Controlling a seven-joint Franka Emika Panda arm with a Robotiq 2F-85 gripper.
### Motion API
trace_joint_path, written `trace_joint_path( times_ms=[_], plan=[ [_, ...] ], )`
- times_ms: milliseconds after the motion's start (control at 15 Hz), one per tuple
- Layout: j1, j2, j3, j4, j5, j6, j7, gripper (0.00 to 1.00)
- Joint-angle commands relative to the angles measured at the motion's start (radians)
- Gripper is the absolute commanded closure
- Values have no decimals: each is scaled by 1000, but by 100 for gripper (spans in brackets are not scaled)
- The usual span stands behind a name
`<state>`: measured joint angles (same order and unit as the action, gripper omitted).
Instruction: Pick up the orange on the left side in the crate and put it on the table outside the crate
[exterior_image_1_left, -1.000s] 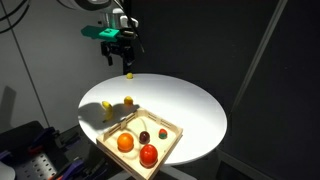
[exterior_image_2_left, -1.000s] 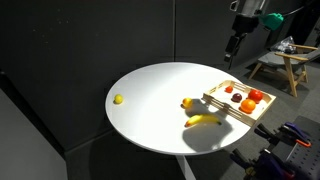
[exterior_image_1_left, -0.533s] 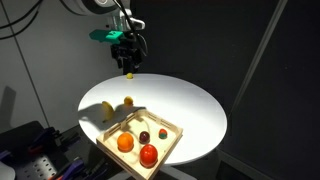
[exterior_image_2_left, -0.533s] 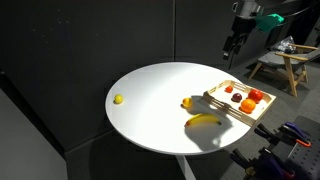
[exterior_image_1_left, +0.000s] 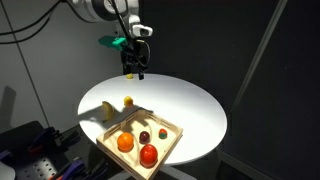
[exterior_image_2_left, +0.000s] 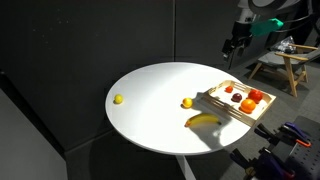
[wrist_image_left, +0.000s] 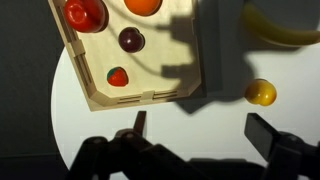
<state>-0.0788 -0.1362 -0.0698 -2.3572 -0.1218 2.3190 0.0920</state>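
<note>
In an exterior view the gripper hangs high above the far edge of the white table, pointing down, with nothing between its fingers and touching nothing; at this size its spread is hard to read. The crate sits at the near edge of the table, well apart from the gripper, and the orange lies inside it on its near left side, just beside a redder fruit. In an exterior view from another place the gripper is again up in the air, above and behind the crate, clear of the table. The orange rests in the crate among the other fruit, and a banana lies on the table just outside the crate's rim. In the wrist view the two fingers stand far apart at the bottom of the picture, fully spread, with only bare table between them, so the gripper is empty. The crate fills the upper left, the orange showing at the top edge inside it, next to the red fruit, with a dark fruit and a strawberry below. A small yellow fruit lies on the table outside the crate.
</note>
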Motion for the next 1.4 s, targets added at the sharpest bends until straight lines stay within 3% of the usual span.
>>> trace_joint_path(
  times_ms=[0, 667, 1333],
  plan=[
    [-17, 60, 0, 39, -40, 7, 40, 0],
    [-24, 186, -35, 49, 3, 113, -7, 0],
    [-47, 238, -57, 39, 100, 128, -87, 0]
  ],
)
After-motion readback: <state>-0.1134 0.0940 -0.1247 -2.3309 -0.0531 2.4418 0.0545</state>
